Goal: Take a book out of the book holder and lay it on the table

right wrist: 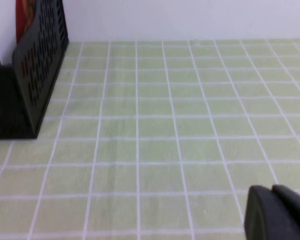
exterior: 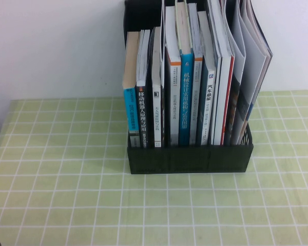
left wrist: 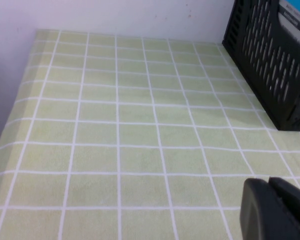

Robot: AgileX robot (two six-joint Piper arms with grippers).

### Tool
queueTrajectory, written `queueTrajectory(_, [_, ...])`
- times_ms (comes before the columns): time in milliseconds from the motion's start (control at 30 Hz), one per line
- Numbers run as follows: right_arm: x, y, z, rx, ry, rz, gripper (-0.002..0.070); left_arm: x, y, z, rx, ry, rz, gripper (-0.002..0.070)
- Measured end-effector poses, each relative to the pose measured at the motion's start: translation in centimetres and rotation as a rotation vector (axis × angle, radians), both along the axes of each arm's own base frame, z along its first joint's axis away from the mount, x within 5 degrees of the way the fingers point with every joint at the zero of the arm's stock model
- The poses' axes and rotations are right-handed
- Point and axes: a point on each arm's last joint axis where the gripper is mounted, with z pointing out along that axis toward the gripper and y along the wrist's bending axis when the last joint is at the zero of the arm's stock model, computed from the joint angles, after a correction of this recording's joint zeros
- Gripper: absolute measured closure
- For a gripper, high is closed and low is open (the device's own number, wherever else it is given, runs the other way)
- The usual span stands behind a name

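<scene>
Book (exterior: 251, 61) upright in rightmost slot of full book holder (exterior: 190, 159), left claw (left wrist: 275, 210) and right claw (right wrist: 277, 212) low over table (exterior: 56, 169), grip unclear

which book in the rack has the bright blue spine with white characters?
The tall blue-spined book mid-rack in the book holder, unlike the black and white spines beside it. Left gripper and right gripper hover over the table.
</scene>
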Motion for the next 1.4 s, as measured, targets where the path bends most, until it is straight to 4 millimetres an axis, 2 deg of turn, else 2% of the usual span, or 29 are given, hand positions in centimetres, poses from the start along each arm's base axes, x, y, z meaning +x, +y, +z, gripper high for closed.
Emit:
queueTrajectory(167, [0.4,0.0,1.8,0.045,-0.209,-0.007,0.0678,0.3,0.0,1.0,-0.018,-0.119,0.005,0.0678])
queueTrajectory(333, [0.5,-0.1,3.5,0.264,-0.416,-0.048,0.0678,0.4,0.1,3.2,-0.060,-0.371,0.017,0.0677])
queueTrajectory(433, [0.4,-0.3,4.2,0.315,-0.492,-0.059,0.0678,0.3,0.1,4.1,-0.076,-0.473,0.022,0.0678])
queueTrajectory(667, [0.0,-0.6,5.7,0.323,-0.667,-0.072,0.0678,0.2,0.2,4.8,-0.098,-0.547,0.025,0.0678])
queueTrajectory(900, [-1.8,-1.3,8.7,0.302,-1.071,-0.099,0.0678,-1.0,0.6,7.4,-0.404,-0.825,0.017,0.0678])
queueTrajectory(1000, [-2.5,-1.4,9.8,0.315,-1.161,-0.096,0.0678,-1.4,0.8,8.5,-0.463,-0.897,0.007,0.0678])
queueTrajectory(1100, [-3.3,-1.3,12.2,0.328,-1.224,-0.077,0.0678,-2.1,0.9,10.8,-0.480,-0.922,-0.002,0.0677])
queueTrajectory(1267, [-6.0,-0.9,18.1,0.295,-1.344,-0.042,0.0678,-3.9,1.1,16.9,-0.474,-0.984,-0.020,0.0678])
queueTrajectory(1400, [-7.7,-0.6,23.3,0.277,-1.401,-0.011,0.0678,-3.4,0.7,21.5,-0.392,-0.951,-0.028,0.0678])
